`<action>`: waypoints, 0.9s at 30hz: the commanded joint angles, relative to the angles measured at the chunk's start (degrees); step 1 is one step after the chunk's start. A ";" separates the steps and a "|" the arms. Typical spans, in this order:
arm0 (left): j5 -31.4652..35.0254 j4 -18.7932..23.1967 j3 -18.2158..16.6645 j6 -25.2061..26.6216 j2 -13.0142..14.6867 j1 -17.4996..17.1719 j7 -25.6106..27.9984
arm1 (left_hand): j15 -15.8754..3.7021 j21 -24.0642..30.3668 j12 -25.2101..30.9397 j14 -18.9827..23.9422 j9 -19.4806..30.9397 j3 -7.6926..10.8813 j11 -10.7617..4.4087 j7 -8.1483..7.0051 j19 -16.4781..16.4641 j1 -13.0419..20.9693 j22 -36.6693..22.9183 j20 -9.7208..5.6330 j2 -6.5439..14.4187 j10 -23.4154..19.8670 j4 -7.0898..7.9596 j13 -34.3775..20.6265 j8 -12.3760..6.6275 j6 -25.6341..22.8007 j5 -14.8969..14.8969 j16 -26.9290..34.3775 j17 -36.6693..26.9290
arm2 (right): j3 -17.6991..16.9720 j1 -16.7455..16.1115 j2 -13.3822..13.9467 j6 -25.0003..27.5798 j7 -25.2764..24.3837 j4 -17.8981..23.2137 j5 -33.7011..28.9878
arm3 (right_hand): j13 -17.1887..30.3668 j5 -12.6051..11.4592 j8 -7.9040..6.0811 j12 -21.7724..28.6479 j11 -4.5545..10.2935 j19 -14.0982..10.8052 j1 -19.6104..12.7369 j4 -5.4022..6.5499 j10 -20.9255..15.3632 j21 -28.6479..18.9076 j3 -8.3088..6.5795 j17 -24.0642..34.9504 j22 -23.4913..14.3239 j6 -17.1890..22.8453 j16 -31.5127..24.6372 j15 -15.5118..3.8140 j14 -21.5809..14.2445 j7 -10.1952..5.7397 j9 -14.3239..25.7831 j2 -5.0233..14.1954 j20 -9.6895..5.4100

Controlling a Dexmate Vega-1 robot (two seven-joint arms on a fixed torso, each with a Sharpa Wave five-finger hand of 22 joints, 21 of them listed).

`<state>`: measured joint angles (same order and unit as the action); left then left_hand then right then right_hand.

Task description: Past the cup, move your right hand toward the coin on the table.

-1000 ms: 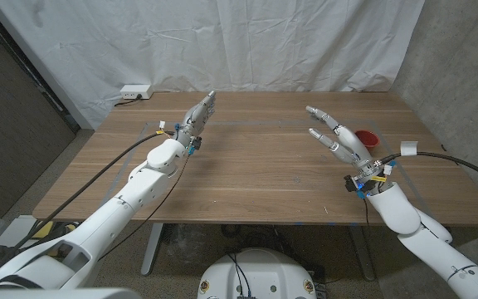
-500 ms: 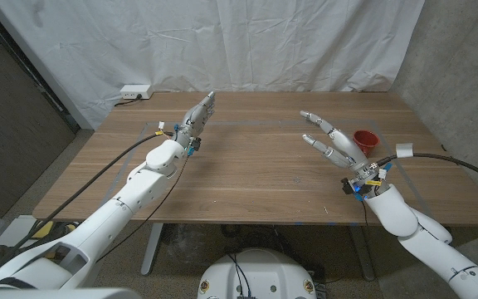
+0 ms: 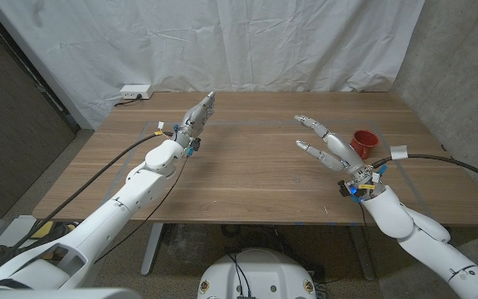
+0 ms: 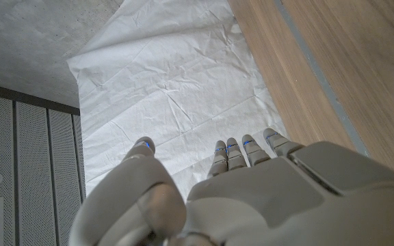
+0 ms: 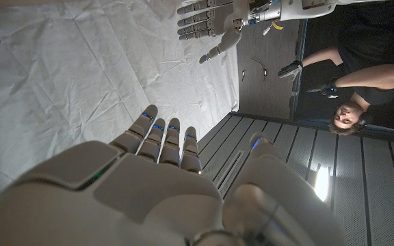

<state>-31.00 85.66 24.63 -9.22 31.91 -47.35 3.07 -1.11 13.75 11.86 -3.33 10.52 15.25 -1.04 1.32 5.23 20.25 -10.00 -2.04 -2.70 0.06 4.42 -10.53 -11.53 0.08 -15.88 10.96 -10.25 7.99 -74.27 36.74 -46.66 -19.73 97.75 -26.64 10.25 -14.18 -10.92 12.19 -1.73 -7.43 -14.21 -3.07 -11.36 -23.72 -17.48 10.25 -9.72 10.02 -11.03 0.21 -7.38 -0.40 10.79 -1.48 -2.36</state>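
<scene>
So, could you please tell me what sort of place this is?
Probably a robot test lab: a crumpled white cloth backdrop hangs behind the bare wooden table, beside rough concrete walls, and a person wears control gloves.

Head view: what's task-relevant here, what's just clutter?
Job:
- right hand, open, raised over the table
- red cup, just behind that hand
- coin: I cannot make one out on the table

Lying about:
- left hand, open, holds nothing
- white power strip at the table's far left corner
- white backdrop sheet

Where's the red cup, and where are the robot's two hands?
red cup [image 3: 365,140], head view, on its rim.
right robot hand [image 3: 330,144], head view, on its palm.
left robot hand [image 3: 197,114], head view, on its back.
</scene>
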 commanded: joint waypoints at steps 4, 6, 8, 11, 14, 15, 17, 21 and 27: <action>0.04 -0.72 0.16 0.46 0.04 0.73 -0.51 | 0.19 -0.21 -0.06 -0.20 0.12 -0.24 -0.05 0.19 0.16 0.47 -0.18 -2.74 0.23 -0.08 -0.12 -0.21 0.19 -0.12 0.08 -0.14 -0.19 | 2.07 0.82 2.13 3.05 -3.74 0.80 -3.90 | 0.31 -0.38 -0.11 -0.08 0.12 -0.27 -0.45 -0.43 -0.35 0.24 -0.14 0.31 -0.34 0.09 0.00 -0.06 0.21 0.05 0.12 0.05 -0.59; 0.09 -0.77 0.18 0.42 0.02 0.81 -0.53 | 0.22 -0.24 -0.08 -0.19 0.12 -0.25 -0.04 0.20 0.16 0.48 -0.18 -2.74 0.24 -0.06 -0.13 -0.21 0.20 -0.11 0.09 -0.14 -0.19 | 2.36 0.83 2.45 3.53 -4.24 0.92 -4.35 | 0.32 -0.39 -0.12 -0.08 0.12 -0.25 -0.44 -0.44 -0.35 0.29 -0.13 0.31 -0.34 0.10 0.01 -0.05 0.24 0.07 0.12 0.06 -0.57; 0.02 -0.87 0.17 0.31 -0.07 0.84 -0.60 | 0.24 -0.27 -0.10 -0.19 0.12 -0.26 -0.03 0.18 0.15 0.48 -0.18 -2.73 0.25 -0.02 -0.13 -0.21 0.20 -0.12 0.09 -0.14 -0.19 | 2.65 0.84 2.81 3.96 -4.74 1.03 -4.77 | 0.32 -0.39 -0.12 -0.09 0.11 -0.19 -0.44 -0.45 -0.33 0.36 -0.13 0.32 -0.34 0.10 0.03 -0.01 0.28 0.08 0.13 0.06 -0.56; 0.03 -0.87 0.22 0.45 -0.05 0.89 -0.60 | 0.20 -0.32 -0.10 -0.16 0.12 -0.29 -0.07 0.15 0.17 0.48 -0.18 -2.74 0.26 -0.05 -0.13 -0.21 0.22 -0.08 0.10 -0.13 -0.19 | 3.15 0.94 3.40 4.67 -5.28 1.21 -5.24 | 0.32 -0.40 -0.13 -0.09 0.14 -0.14 -0.42 -0.45 -0.33 0.44 -0.11 0.32 -0.35 0.09 0.04 0.04 0.28 0.09 0.13 0.06 -0.53; 0.05 -0.88 0.25 0.52 -0.02 0.87 -0.59 | 0.21 -0.35 -0.12 -0.17 0.12 -0.31 -0.11 0.22 0.16 0.48 -0.18 -2.72 0.27 -0.01 -0.13 -0.21 0.21 -0.10 0.10 -0.13 -0.19 | 3.73 1.18 4.00 5.43 -5.72 1.33 -5.75 | 0.32 -0.42 -0.15 -0.10 0.10 -0.10 -0.41 -0.47 -0.31 0.54 -0.10 0.32 -0.35 0.13 0.08 0.03 0.39 0.10 0.13 0.07 -0.50; 0.01 -0.87 0.22 0.50 -0.02 0.82 -0.59 | 0.23 -0.35 -0.13 -0.18 0.12 -0.31 -0.12 0.22 0.15 0.49 -0.18 -2.74 0.27 0.01 -0.13 -0.21 0.22 -0.10 0.10 -0.14 -0.20 | 3.94 1.26 4.22 5.69 -5.84 1.40 -5.96 | 0.32 -0.42 -0.15 -0.10 0.03 -0.05 -0.40 -0.47 -0.32 0.59 -0.09 0.32 -0.35 0.11 0.08 0.03 0.38 0.09 0.13 0.07 -0.48; -0.05 -0.83 0.18 0.46 -0.03 0.73 -0.55 | 0.16 -0.38 -0.13 -0.20 0.12 -0.33 -0.03 0.19 0.14 0.49 -0.19 -2.75 0.28 0.00 -0.13 -0.21 0.21 -0.12 0.11 -0.15 -0.20 | 4.36 1.41 4.60 6.26 -6.18 1.57 -6.46 | 0.32 -0.43 -0.16 -0.09 0.05 -0.03 -0.40 -0.48 -0.34 0.65 -0.09 0.33 -0.35 0.13 0.09 0.04 0.40 0.13 0.13 0.08 -0.47; 0.06 -0.51 0.10 0.37 0.12 0.43 -0.33 | 0.15 -0.44 -0.13 -0.17 0.12 -0.36 -0.07 0.25 0.14 0.50 -0.19 -2.75 0.30 -0.03 -0.13 -0.21 0.19 -0.19 0.11 -0.14 -0.20 | 5.41 1.86 5.19 7.00 -6.74 1.52 -6.65 | 0.32 -0.44 -0.18 -0.12 0.06 0.00 -0.38 -0.49 -0.27 0.75 -0.08 0.33 -0.35 0.14 0.12 0.01 0.46 0.12 0.13 0.10 -0.44; 0.09 0.41 -0.12 0.68 0.52 -0.20 0.21 | 0.15 -0.53 -0.14 -0.19 0.12 -0.42 -0.01 0.20 0.13 0.51 -0.19 -2.73 0.33 -0.04 -0.14 -0.21 0.24 -0.10 0.12 -0.15 -0.20 | 6.85 2.46 6.19 8.39 -7.84 1.93 -8.06 | 0.32 -0.46 -0.20 -0.11 0.11 -0.02 -0.37 -0.51 -0.31 0.87 -0.07 0.34 -0.36 0.17 0.11 0.03 0.45 0.15 0.13 0.13 -0.42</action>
<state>-31.00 85.00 24.74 -8.83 31.95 -46.77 2.62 -1.12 13.53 11.86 -3.33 10.52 15.01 -1.04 1.32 5.23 20.48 -9.99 -2.04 -2.47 0.06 4.17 -10.53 -11.53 0.09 -15.88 10.96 -10.25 12.39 -72.78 41.06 -40.75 -25.69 99.13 -32.65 10.25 -14.41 -10.92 12.19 -1.74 -7.43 -14.21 -3.39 -11.36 -23.07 -17.46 10.25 -10.02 10.02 -11.03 0.43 -7.15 -0.40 10.78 -1.49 -2.36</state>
